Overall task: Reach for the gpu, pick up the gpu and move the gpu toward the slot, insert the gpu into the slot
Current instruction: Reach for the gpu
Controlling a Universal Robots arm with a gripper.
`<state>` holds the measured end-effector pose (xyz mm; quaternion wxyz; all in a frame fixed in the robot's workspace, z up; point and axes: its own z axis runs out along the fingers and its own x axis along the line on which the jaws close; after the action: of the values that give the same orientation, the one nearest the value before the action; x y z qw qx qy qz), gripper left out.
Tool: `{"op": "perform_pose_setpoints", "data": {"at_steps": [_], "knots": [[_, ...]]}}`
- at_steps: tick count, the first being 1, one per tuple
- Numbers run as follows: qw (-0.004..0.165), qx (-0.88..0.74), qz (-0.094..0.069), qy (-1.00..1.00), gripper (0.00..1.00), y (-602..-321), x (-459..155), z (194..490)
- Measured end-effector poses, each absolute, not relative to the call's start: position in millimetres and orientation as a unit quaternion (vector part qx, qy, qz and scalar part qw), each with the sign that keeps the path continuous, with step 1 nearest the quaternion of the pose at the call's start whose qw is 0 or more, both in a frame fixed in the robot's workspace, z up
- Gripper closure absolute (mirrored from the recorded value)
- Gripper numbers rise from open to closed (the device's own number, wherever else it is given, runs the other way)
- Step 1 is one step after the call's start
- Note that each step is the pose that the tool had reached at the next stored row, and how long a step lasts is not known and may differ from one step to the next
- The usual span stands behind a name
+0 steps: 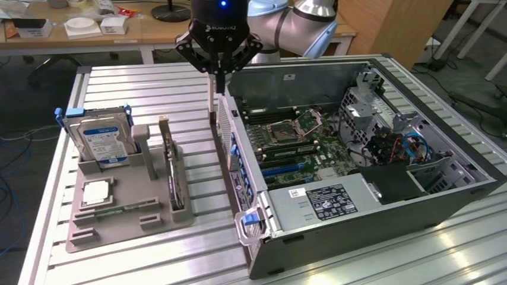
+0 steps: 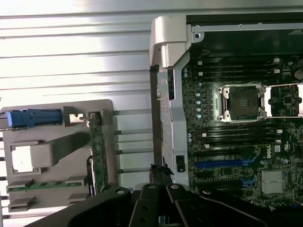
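Nearest: slatted metal tabletop [image 1: 142, 261] with a grey holder tray [image 1: 103, 230] on it, and an open computer case [image 1: 357, 237] just beside the tray on the exterior view's right.

Working back along the tray: a memory stick [image 1: 119, 209] lies flat, then a processor chip [image 1: 95, 191]. The gpu [image 1: 174, 181] stands on edge in the tray's slot on the side toward the case, with its pale end bracket sticking up at the far end. Nothing is touching it. The hard drive [image 1: 103, 142] stands upright at the tray's far end.

Inside the case the motherboard [image 1: 293, 136] is exposed, and the blue card slots [image 1: 279, 170] look unoccupied. I can't tell which one is the target.

Further back, the gripper [image 1: 218, 71] hangs above the far corner of the case wall, over the gap between tray and case. Its fingers are pinched fully together with nothing between them. It sits well above the gpu and off to the case side of it.

Handling, my read:
- The card is light and stiff but fragile, with bare board, fan and solder joints.
- It's thin, so the gripper needs only a narrow opening, and it'll tip easily once it's out of the tray.
- Only the top edge is reachable. I'd pinch across the board faces on that edge, roughly mid-length, clear of the fan.
- The bracket is sturdier, but gripping there puts the hold off-centre and the card would swing.
- Keep off the connector edge, which sits down in the tray.
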<state>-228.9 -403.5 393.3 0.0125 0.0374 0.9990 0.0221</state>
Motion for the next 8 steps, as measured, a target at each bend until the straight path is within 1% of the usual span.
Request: {"op": "perform_pose_setpoints", "data": {"at_steps": [8], "knots": [[0.012,0.037,0.022,0.999,0.90,-404.1,-239.3,393.3]]}}
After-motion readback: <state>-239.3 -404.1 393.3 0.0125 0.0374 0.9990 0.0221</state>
